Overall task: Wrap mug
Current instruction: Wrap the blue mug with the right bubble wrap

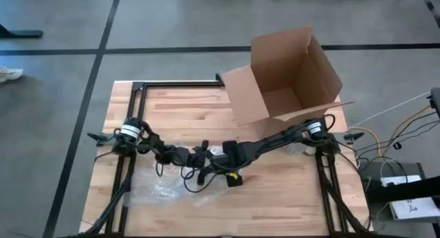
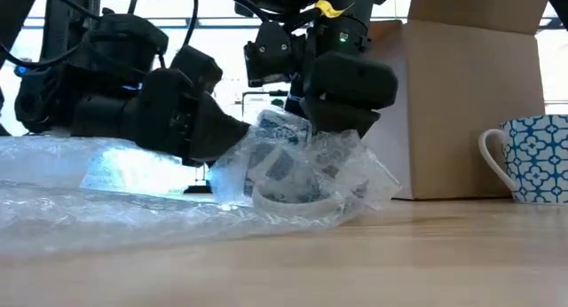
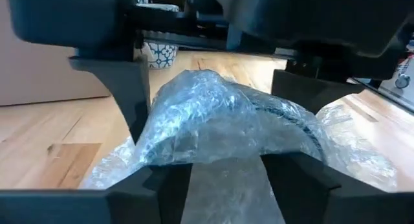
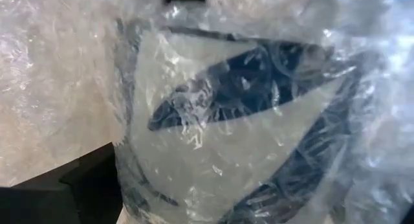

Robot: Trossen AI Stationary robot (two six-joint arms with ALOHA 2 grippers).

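Note:
A blue-and-white mug lies on its side on the wooden table, bundled in clear bubble wrap that spreads out toward the table's left and near edge. My right gripper stands over the bundle, which fills the right wrist view. My left gripper reaches in level from the left, its tips at the bundle's side. My left gripper comes in level from the table's left, its fingers against the wrap at the bundle's side with film between them. How many layers cannot be told. My right gripper comes from above, pointing down. One finger stands on each side of the wrapped mug. The bundle's bottom rests on the table.
An open cardboard box stands at the table's far right. A second blue-patterned mug stands upright beside it. Bare wood lies near the front right.

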